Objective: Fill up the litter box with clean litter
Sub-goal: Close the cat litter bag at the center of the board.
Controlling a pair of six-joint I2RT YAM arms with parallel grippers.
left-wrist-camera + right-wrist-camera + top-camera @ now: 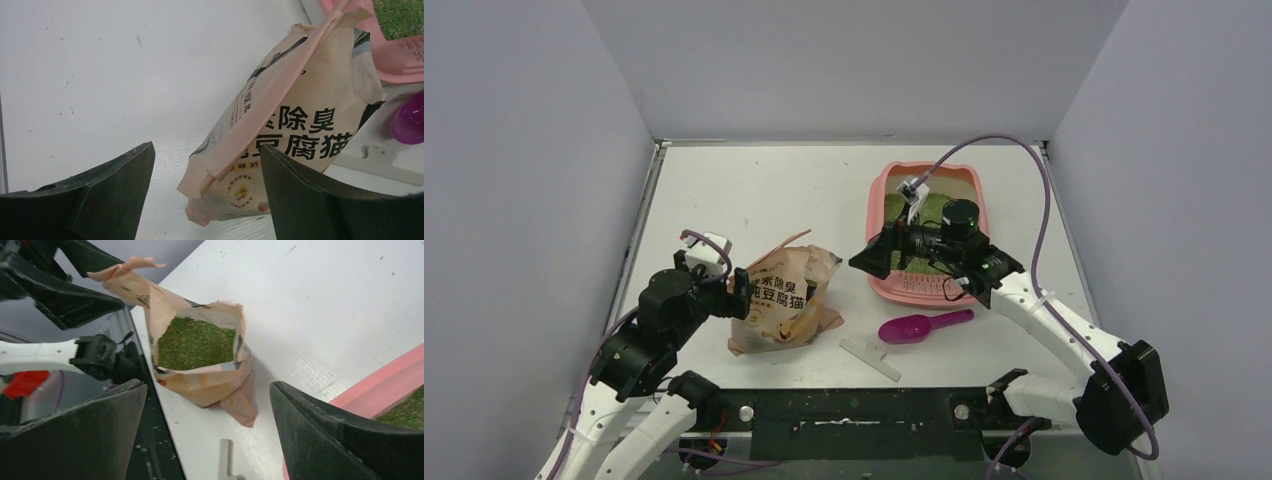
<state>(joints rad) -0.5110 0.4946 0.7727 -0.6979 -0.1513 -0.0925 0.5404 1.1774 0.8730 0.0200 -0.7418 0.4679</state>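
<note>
The pink litter box point(879, 205) sits right of centre with a bed of green litter point(895, 206) in it; its rim point(380, 385) and litter point(406, 412) also show in the right wrist view. A tan litter bag point(784, 295) stands open on the table, more green litter point(195, 342) inside it. My left gripper point(206, 146) is open at the bag's point(300, 115) left edge, which lies between the fingers with a gap to the left one. My right gripper point(871, 258) hovers open and empty over the box's left rim, facing the bag point(210, 382).
A magenta scoop point(914, 327) lies on the table in front of the box. A white clip strip point(871, 358) lies near the front edge, right of the bag. Grey walls close in the table on three sides.
</note>
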